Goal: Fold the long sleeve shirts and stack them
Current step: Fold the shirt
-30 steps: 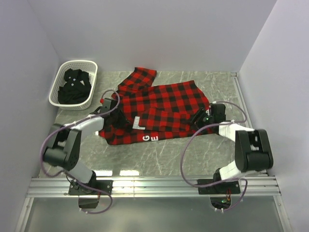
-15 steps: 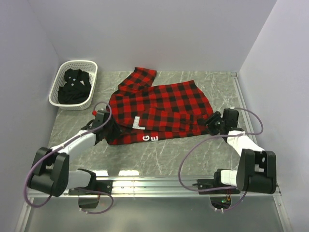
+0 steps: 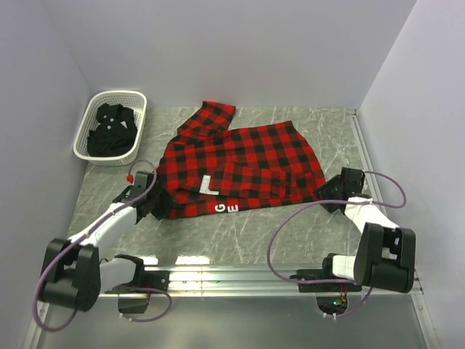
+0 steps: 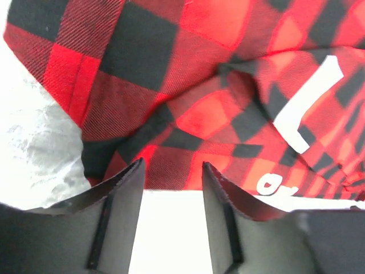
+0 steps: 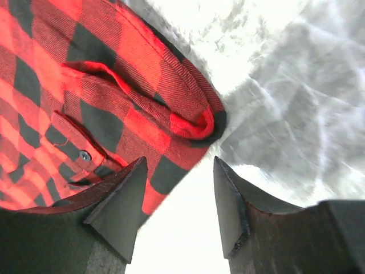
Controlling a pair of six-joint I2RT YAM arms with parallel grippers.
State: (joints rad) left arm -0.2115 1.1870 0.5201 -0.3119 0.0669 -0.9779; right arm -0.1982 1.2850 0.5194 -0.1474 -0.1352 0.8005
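The red-and-black check flannel shirt [image 3: 240, 163] lies spread on the marble table, one sleeve reaching toward the back. White letters show near its front hem. It fills much of the left wrist view [image 4: 217, 85] and the left part of the right wrist view [image 5: 102, 97]. The plain black shirt [image 3: 110, 131] lies bunched in the white basket. My left gripper [image 3: 154, 205] is open and empty, just off the flannel's front left corner [image 4: 171, 171]. My right gripper [image 3: 327, 190] is open and empty at the flannel's right edge [image 5: 178, 171], next to a folded corner.
The white lattice basket [image 3: 87, 120] stands at the back left, against the left wall. Walls close in the back and both sides. Bare marble [image 3: 290, 233] lies between the shirt and the front rail.
Both grippers have pulled outward off the flannel, the left toward the front left, the right toward the right. The flannel lies almost as before.
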